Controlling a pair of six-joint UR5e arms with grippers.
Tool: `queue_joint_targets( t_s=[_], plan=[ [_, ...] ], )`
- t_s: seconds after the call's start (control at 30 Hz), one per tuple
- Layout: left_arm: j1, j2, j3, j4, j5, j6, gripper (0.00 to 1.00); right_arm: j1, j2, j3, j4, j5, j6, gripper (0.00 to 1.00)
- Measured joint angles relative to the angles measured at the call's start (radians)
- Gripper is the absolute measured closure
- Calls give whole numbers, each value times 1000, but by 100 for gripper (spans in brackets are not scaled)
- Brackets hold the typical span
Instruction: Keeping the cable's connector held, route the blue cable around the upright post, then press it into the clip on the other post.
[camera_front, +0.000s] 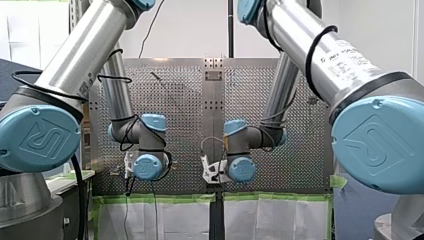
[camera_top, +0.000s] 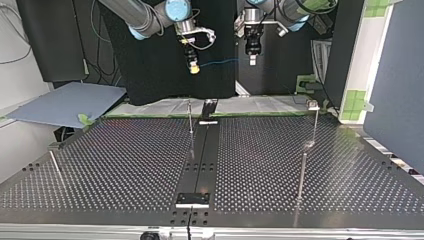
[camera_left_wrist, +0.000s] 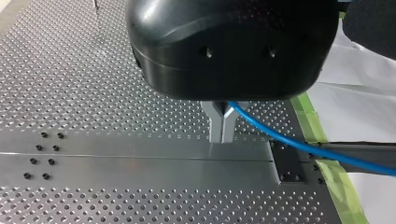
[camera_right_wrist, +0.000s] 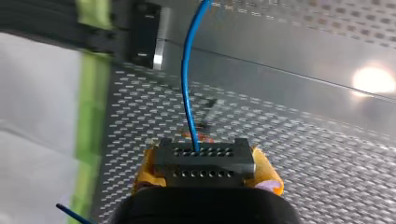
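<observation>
The blue cable (camera_top: 225, 62) spans the air beyond the surface's (camera_top: 125, 165) far edge, high above the thin post (camera_top: 190, 117) and the clip-topped post (camera_top: 313, 106) at its 3 o'clock, probably to clear both before routing. In the top view my right hand (camera_top: 193, 67) has its yellow pads (camera_right_wrist: 147, 170) clamped on the cable's 9 o'clock end, where the connector should sit. My left hand (camera_top: 252, 59) has its metal fingers (camera_left_wrist: 215, 126) pinched together on the 3 o'clock end, and both hands point down.
</observation>
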Motion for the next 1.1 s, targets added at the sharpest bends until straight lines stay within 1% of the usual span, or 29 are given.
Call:
queue_joint_targets(
  t_s=[0.13, 0.27, 0.33, 0.37, 0.43, 0.5, 0.57, 0.6, 0.67, 0.7, 0.8, 0.9, 1.1],
  plan=[
    [0, 0, 0, 0, 0, 0, 100, 0, 20, 0, 3, 0, 0, 100],
    [-1, 1, 0, 0, 1, 0, 100, 1, 23, 0, 4, 1, 0, 100],
    [-10, 9, 2, -3, 9, -1, 100, 7, 17, 0, 11, 7, 4, 100],
    [-15, 15, 3, -6, 15, -5, 100, 13, 11, 0, 17, 13, 8, 100],
    [-32, 32, 4, -16, 25, -19, 100, 30, -6, 1, 34, 30, 23, 100],
    [-45, 52, 4, -34, 32, -38, 100, 46, -27, 1, 55, 47, 42, 100],
    [-47, 72, 4, -52, 39, -56, 100, 52, -46, 0, 74, 49, 61, 100],
    [-46, 84, 4, -64, 42, -69, 100, 54, -60, -2, 87, 43, 74, 100],
    [-44, 104, 4, -83, 44, -88, 100, 56, -80, -9, 105, 29, 95, 100],
    [-42, 117, 5, -96, 43, -101, 100, 58, -94, -15, 118, 18, 108, 100],
    [-35, 150, 5, -130, 35, -127, 100, 56, -127, -35, 150, -13, 133, 100],
    [-26, 178, 5, -158, 18, -141, 100, 53, -160, -61, 183, -46, 143, 100],
    [-2, 234, 21, -214, -8, -147, 100, 51, -213, -109, 236, -98, 148, 100]
  ],
)
